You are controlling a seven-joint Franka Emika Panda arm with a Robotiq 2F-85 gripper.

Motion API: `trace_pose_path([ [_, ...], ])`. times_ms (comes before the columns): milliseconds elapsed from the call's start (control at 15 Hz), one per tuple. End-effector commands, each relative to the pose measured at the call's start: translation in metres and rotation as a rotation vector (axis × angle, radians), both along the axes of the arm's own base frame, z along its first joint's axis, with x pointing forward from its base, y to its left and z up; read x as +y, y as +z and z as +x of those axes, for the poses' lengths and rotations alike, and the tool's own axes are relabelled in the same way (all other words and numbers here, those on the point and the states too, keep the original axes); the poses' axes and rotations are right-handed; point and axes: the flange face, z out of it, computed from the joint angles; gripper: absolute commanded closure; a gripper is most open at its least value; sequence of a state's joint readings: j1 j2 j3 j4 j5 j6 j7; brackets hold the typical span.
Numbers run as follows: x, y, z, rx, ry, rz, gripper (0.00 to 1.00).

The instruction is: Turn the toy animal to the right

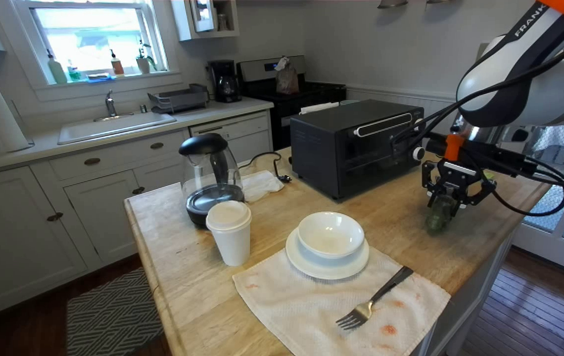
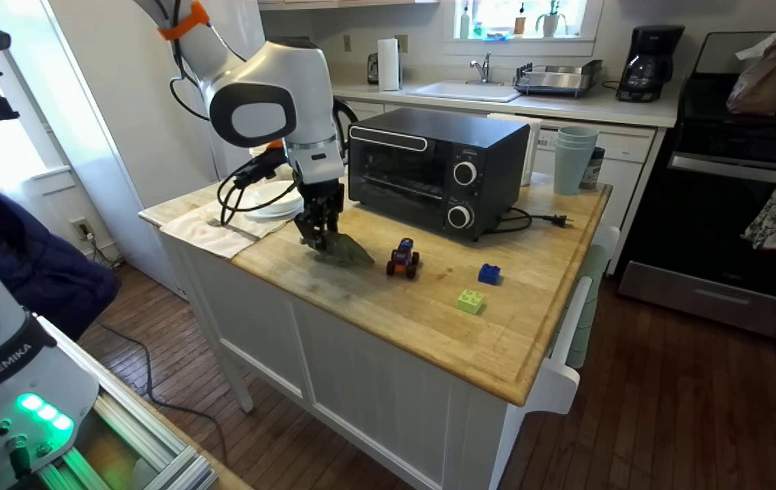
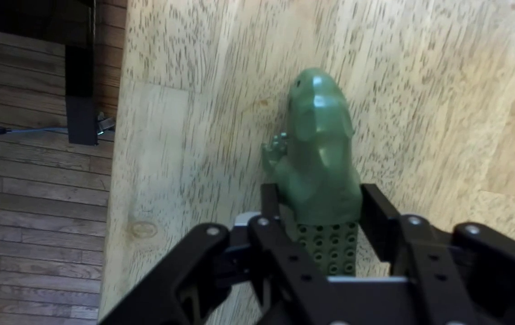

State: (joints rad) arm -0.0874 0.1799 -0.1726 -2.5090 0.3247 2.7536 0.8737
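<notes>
The toy animal is a long dark green toy with a rounded head, a small foot at its side and a studded rear part; it shows in the wrist view (image 3: pixel 323 158) and in both exterior views (image 1: pixel 439 213) (image 2: pixel 348 250). It is at the tabletop near the long edge; whether it rests fully on the wood is hard to tell. My gripper (image 3: pixel 318 194) points down over it, with one finger against each side of its body behind the foot, shut on it. The gripper also shows in both exterior views (image 1: pixel 444 203) (image 2: pixel 318 241). The toy's rear end is partly hidden by the gripper.
A black toaster oven (image 2: pixel 395 177) stands behind the gripper. A toy truck (image 2: pixel 403 258), a blue block (image 2: pixel 489 274) and a yellow-green block (image 2: pixel 470 301) lie beyond the toy's rear end. A white bowl (image 1: pixel 331 232), a fork (image 1: pixel 376 299) and a cloth (image 1: pixel 302 306) are on the opposite side.
</notes>
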Motion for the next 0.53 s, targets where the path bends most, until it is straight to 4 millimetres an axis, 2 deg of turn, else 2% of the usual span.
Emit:
trace_pose_path([
  [0,-0.0013,-0.0018,0.0036,0.018,-0.057,-0.015,0.77],
  [200,-0.0009,-0.0009,0.0041,0.015,-0.083,-0.015,0.77],
  [267,-0.0006,-0.0004,0.0041,0.013,-0.087,-0.014,0.27],
  [333,-0.0007,-0.0001,0.0043,0.012,-0.088,-0.011,0.26],
  [467,-0.0004,0.0021,0.0035,0.007,-0.089,-0.011,0.13],
])
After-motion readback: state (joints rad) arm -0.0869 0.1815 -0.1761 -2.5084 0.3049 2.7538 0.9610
